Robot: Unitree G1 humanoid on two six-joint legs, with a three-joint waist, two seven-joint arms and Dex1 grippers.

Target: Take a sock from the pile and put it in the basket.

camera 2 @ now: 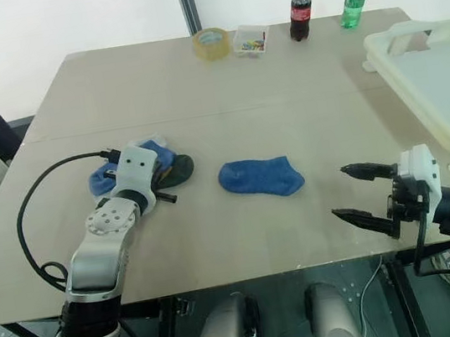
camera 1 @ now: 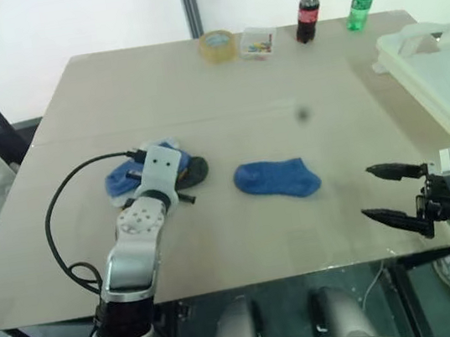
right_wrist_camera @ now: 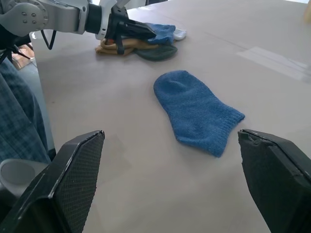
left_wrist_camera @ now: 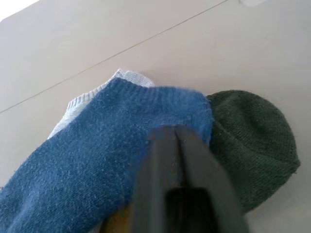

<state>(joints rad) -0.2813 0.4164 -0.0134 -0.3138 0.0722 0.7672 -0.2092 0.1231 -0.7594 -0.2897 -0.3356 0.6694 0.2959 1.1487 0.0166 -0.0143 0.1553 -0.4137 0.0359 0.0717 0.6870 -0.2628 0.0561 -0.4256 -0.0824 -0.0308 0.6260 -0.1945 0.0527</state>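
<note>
The wide beige bench carries everything, and on its far right edge sits the large off-white plastic basket with a thick rim and a loop handle, partly overhanging the bench side. The left arm reaches forward from the near left, forearm slanting up and right, and the left gripper points nearly level into the small pile of ankle socks at centre-left; its jaws are together, empty, just over the royal blue sock lying on top of the pile. That sock's long axis runs slantwise across the gripper's line, its cuff end away from the wrist, with a pale grey-blue sock peeking from beneath, a dark grey sock touching it on the right side of the pile, and a mustard yellow sock under the rest. The right gripper hovers over the near right of the bench, pointing left and level, its jaws wide apart and holding nothing. A separate blue sock lies flat mid-bench, between the pile and the right gripper, long axis left to right.
</note>
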